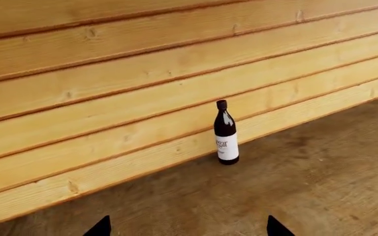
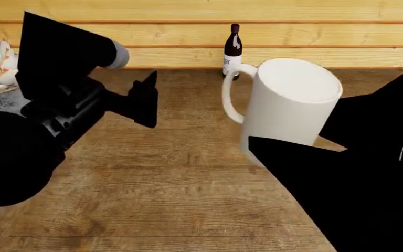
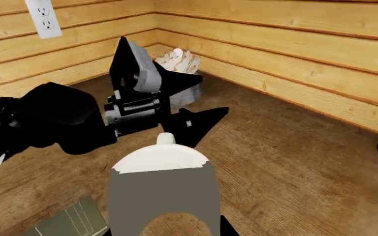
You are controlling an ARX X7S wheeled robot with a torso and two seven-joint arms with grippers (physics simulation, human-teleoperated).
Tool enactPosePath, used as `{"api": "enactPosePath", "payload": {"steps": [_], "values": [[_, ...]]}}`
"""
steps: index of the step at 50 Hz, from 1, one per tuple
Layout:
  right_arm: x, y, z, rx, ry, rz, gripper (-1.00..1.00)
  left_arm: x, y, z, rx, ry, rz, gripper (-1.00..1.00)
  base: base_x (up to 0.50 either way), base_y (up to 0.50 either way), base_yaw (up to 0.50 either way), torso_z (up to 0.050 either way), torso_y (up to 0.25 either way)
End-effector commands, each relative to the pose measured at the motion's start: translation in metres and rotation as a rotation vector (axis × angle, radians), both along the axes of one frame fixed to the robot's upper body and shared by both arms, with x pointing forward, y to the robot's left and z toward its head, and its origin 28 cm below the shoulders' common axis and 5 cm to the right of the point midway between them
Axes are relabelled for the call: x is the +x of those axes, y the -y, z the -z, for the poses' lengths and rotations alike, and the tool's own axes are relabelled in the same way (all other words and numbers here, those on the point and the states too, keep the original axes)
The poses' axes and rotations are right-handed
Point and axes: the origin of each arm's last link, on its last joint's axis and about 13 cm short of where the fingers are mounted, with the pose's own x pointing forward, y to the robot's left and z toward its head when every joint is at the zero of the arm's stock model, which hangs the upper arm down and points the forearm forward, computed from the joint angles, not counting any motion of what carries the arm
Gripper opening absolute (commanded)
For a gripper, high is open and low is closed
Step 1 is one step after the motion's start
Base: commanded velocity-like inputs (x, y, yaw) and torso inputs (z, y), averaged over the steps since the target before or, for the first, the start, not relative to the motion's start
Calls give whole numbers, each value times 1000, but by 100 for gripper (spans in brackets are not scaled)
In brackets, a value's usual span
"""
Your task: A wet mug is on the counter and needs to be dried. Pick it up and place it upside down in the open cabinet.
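you're holding mug (image 2: 285, 102) in right gripper (image 2: 327, 157), jaws clamped | left gripper (image 2: 145, 100) jaws parted, empty | keeping base up, clearing bottle (image 2: 232, 50) | cabinet unseen

You get flat, even simulator light with no visible source and no blur or edge warping. The mug (image 2: 289, 102) is bright white without glare, greyer in the right wrist view. The black arms (nearly featureless silhouettes) lose all detail. The counter (image 2: 166, 178) carries only faint, soft shadows.
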Motion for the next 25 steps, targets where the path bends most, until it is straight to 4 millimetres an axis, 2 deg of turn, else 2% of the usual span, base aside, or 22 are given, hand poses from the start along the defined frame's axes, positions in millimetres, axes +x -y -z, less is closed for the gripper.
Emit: {"api": "enactPosePath", "payload": {"steps": [1, 10, 16, 25], "values": [[-16, -6, -38, -14, 84, 36, -100, 1, -1, 3, -32, -62, 0, 100, 0, 0, 0, 0, 0], [-28, -10, -57, -27, 137, 55, -100, 2, -2, 19, -70, -110, 9, 100, 0, 0, 0, 0, 0], [-34, -15, -74, -28, 170, 71, -100, 1, -1, 19, -61, -103, 6, 100, 0, 0, 0, 0, 0], [-26, -20, -106, -15, 185, 140, -100, 0, -1, 20, -59, -107, 11, 100, 0, 0, 0, 1, 0]]}}
